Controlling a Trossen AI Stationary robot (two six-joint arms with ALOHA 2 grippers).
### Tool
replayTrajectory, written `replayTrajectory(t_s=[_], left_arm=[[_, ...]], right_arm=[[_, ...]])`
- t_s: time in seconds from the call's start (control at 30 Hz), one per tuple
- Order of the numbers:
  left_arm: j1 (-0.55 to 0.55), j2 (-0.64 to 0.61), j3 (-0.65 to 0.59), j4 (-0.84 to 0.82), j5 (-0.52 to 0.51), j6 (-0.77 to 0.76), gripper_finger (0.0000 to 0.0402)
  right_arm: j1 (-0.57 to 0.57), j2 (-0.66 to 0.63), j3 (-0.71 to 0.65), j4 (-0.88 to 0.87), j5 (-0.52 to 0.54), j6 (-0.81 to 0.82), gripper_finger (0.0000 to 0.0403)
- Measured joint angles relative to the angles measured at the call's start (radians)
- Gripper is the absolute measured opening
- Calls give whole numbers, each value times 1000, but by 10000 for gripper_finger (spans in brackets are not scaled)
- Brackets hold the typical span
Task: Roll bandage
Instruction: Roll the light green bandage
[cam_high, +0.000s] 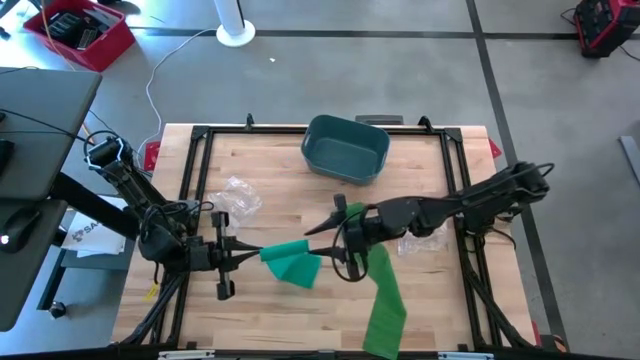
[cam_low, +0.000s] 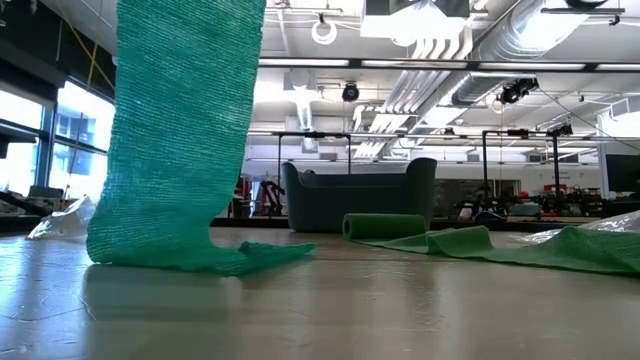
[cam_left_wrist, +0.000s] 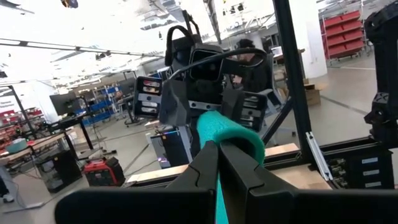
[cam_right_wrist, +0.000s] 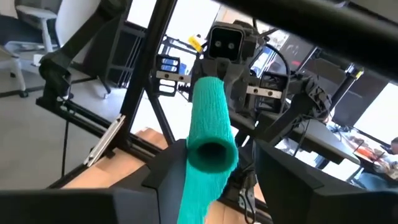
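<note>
A teal-green bandage roll (cam_high: 290, 250) is held level above the table's middle between my two grippers. Its loose tail (cam_low: 180, 130) hangs down, and the tail's lower end (cam_low: 200, 258) lies on the table. My left gripper (cam_high: 252, 256) is shut on the roll's left end. My right gripper (cam_high: 328, 250) is open at the roll's right end. In the right wrist view that hollow end (cam_right_wrist: 211, 152) sits between its two fingers (cam_right_wrist: 168, 177), closer to one of them. My left gripper pinches the roll's left end (cam_left_wrist: 231, 134) between its two fingers (cam_left_wrist: 205, 163). The fingers come level from the table's left, along the roll's length. The roll is lifted clear and level, with its tail hanging slack to the table. My right gripper: I cannot tell whether a finger touches the roll.
A second green bandage strip (cam_high: 385, 300) lies from the middle to the near edge. A small green roll (cam_low: 385, 225) lies in front of the grey-blue bin (cam_high: 345, 148) at the far middle. Clear plastic wrappers lie at the left (cam_high: 238, 195) and right (cam_high: 420, 240).
</note>
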Motion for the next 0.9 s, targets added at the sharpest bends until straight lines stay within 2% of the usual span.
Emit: replayTrajectory(t_s=[0.27, 0.4, 0.57, 0.9], left_arm=[[0, 0, 0, -8, 9, 0, 0], [1, 0, 0, -9, 9, 0, 0], [5, 0, 0, -8, 10, -1, 0], [68, 0, 0, -8, 110, -26, 0]], right_arm=[[-13, -17, 0, -33, -29, 8, 145], [-17, -7, 0, -27, -104, 8, 140], [-15, -5, 0, -2, -120, 8, 140], [-15, -5, 0, 9, -116, 8, 140]])
